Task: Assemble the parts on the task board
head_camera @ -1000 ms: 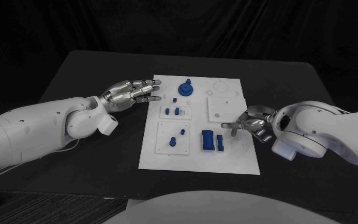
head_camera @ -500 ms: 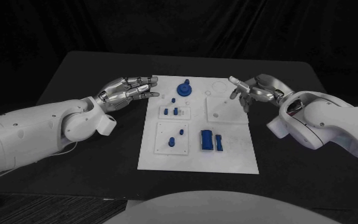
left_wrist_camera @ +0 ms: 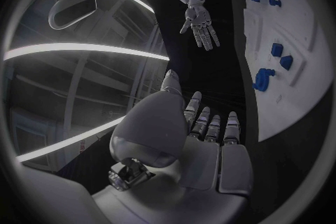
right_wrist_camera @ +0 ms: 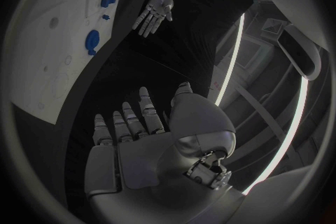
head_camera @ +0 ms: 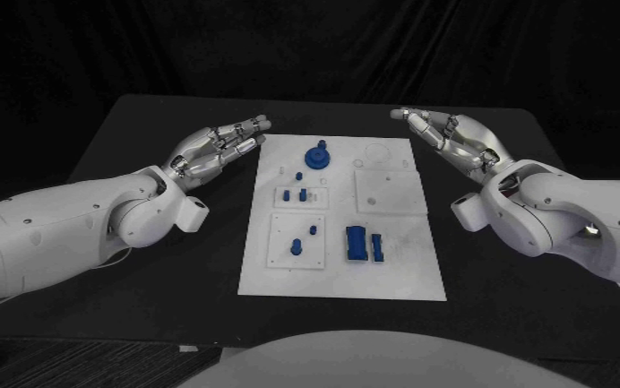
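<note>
Worktop: black, carrying the task board at its middle; bare dark surface lies on both sides of the board.
Task board: white plate, long side running away from the robot, lying flat between the two hands; nothing lies on top of it but its own pieces.
Near parts: two upright blue blocks side by side at the board's near right; just to their left a square inset with a small blue peg and a smaller stud beyond it.
Middle parts: a pair of short blue pegs in a smaller inset; to their right a plain white square plate.
Far part: a round blue knob piece near the far edge, a faint ring outline beside it.
Left hand: raised off the worktop beside the board's far left corner, fingers straight and spread, holding nothing.
Right hand: raised beside the far right corner, fingers extended and apart, holding nothing, clear of the board.
</note>
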Available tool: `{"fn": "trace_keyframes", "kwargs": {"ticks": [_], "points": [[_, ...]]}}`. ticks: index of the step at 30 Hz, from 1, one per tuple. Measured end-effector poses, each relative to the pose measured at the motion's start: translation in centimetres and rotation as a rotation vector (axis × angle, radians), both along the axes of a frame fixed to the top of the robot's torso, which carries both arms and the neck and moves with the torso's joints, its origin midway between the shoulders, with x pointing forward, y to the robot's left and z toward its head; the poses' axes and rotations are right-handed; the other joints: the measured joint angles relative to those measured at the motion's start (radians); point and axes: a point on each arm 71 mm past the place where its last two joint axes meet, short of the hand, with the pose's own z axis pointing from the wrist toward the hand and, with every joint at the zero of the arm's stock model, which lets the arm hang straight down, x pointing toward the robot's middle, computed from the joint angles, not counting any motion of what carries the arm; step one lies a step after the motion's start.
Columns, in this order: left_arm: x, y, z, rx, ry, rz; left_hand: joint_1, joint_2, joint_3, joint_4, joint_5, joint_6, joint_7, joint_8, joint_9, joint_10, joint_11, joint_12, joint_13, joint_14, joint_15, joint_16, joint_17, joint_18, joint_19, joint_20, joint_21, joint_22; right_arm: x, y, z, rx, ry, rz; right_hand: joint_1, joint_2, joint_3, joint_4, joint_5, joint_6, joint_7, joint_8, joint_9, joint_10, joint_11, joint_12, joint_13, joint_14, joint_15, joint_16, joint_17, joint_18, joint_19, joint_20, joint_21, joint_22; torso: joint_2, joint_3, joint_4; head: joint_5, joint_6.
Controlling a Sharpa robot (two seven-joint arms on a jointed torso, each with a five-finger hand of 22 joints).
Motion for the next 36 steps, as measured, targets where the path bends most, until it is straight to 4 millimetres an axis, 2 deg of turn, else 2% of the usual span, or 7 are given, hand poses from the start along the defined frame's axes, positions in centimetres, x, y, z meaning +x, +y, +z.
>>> {"fn": "trace_keyframes", "kwargs": {"ticks": [9, 12, 13, 15, 17, 24, 36], "points": [[0.3, -0.4, 0.0, 0.032, -0.039, 0.024, -0.010, -0.002, -0.003, 0.003, -0.001, -0.152, -0.052, -0.053, -0.014, -0.053, -0.051, -0.043, -0.009, 0.002, -0.005, 0.000, -0.001, 0.000, -0.014, -0.007, -0.008, -0.068, 0.2, -0.1, -0.4, 0.077, -0.020, 0.049, -0.007, -0.015, 0.034, 0.000, 0.000, -0.118, -0.033, 0.000, -0.101, -0.090, -0.057, 0.049, -0.069, -0.047, -0.068, -0.009, -0.011, 0.040, -0.007, -0.007, -0.004, -0.022, -0.013, 0.0091, -0.0208, 0.028, 0.000], [0.4, -0.4, 0.0, 0.034, -0.037, 0.024, -0.126, -0.015, 0.017, -0.017, -0.023, -0.185, -0.052, -0.067, -0.024, -0.068, -0.040, -0.064, -0.015, 0.002, -0.005, 0.000, -0.001, 0.000, -0.021, -0.015, -0.008, -0.069, 0.2, 0.0, -0.4, 0.078, -0.020, 0.050, -0.397, -0.093, 0.150, -0.117, -0.090, -0.289, 0.017, -0.074, -0.188, -0.166, -0.099, -0.011, -0.152, -0.064, -0.097, -0.017, -0.016, -0.002, -0.009, -0.101, -0.004, -0.024, -0.014, 0.0097, -0.0217, 0.028, 0.000], [0.4, -0.4, 0.0, 0.035, -0.037, 0.025, -0.194, -0.024, 0.031, -0.031, -0.034, -0.202, -0.051, -0.073, -0.029, -0.078, -0.034, -0.074, -0.018, -0.001, -0.009, 0.000, -0.001, 0.000, -0.021, -0.018, -0.008, -0.070, 0.2, 0.0, -0.4, 0.079, -0.021, 0.049, -0.527, -0.122, 0.187, -0.154, -0.118, -0.342, 0.020, -0.078, -0.198, -0.170, -0.100, -0.072, -0.157, -0.064, -0.097, -0.017, -0.017, -0.065, -0.008, -0.131, -0.004, -0.024, -0.014, 0.0097, -0.0217, 0.028, 0.001], [0.4, -0.4, 0.0, 0.034, -0.037, 0.029, -0.288, -0.036, 0.051, -0.051, -0.050, -0.224, -0.050, -0.074, -0.034, -0.087, -0.026, -0.086, -0.021, 0.002, -0.012, 0.000, -0.001, -0.018, -0.021, -0.029, -0.008, -0.071, 0.5, 0.4, -0.3, 0.088, -0.025, 0.048, -0.663, -0.130, 0.261, -0.194, -0.127, -0.398, 0.021, -0.078, -0.202, -0.170, -0.100, -0.093, -0.158, -0.064, -0.097, -0.017, -0.017, -0.087, -0.008, -0.208, -0.004, -0.024, -0.015, 0.0097, -0.0214, 0.026, 0.007], [0.4, -0.7, 0.1, 0.030, -0.038, 0.033, -0.380, -0.048, 0.071, -0.070, -0.065, -0.247, -0.048, -0.080, -0.039, -0.094, -0.020, -0.096, -0.023, 0.002, -0.012, 0.000, -0.001, -0.025, -0.021, -0.040, -0.008, -0.071, 0.8, 0.9, -0.3, 0.099, -0.027, 0.044, -0.759, -0.132, 0.295, -0.270, -0.127, -0.439, 0.021, -0.078, -0.202, -0.170, -0.100, -0.095, -0.158, -0.064, -0.097, -0.017, -0.017, -0.087, -0.008, -0.230, -0.004, -0.024, -0.017, 0.0103, -0.0214, 0.025, 0.016], [0.7, -2.8, 0.5, 0.005, -0.048, 0.080, -0.645, -0.082, 0.126, -0.126, -0.109, -0.312, -0.047, -0.085, -0.046, -0.108, -0.013, -0.110, -0.027, 0.002, -0.012, 0.000, -0.001, -0.055, -0.020, -0.097, -0.008, -0.071, 2.3, 3.8, -0.5, 0.193, -0.015, -0.033, -0.961, -0.133, 0.300, -0.289, -0.127, -0.524, 0.020, -0.078, -0.203, -0.170, -0.100, -0.095, -0.158, -0.064, -0.097, -0.017, -0.017, -0.086, -0.008, -0.230, -0.004, -0.024, -0.038, 0.0186, -0.0241, 0.014, 0.087], [1.2, -6.9, 1.7, -0.038, -0.029, 0.323, -0.937, -0.164, 0.187, -0.187, -0.184, -0.380, -0.046, -0.088, -0.048, -0.111, -0.010, -0.116, -0.028, 0.002, -0.012, 0.000, -0.001, -0.126, -0.024, -0.118, -0.008, -0.071, 4.0, 6.4, -1.9, 0.332, 0.082, -0.296, -0.967, -0.134, 0.300, -0.289, -0.127, -0.524, 0.020, -0.078, -0.203, -0.170, -0.100, -0.095, -0.158, -0.064, -0.097, -0.017, -0.017, -0.086, -0.008, -0.230, -0.004, -0.024, -0.093, 0.0393, -0.0337, -0.010, 0.240]]}}
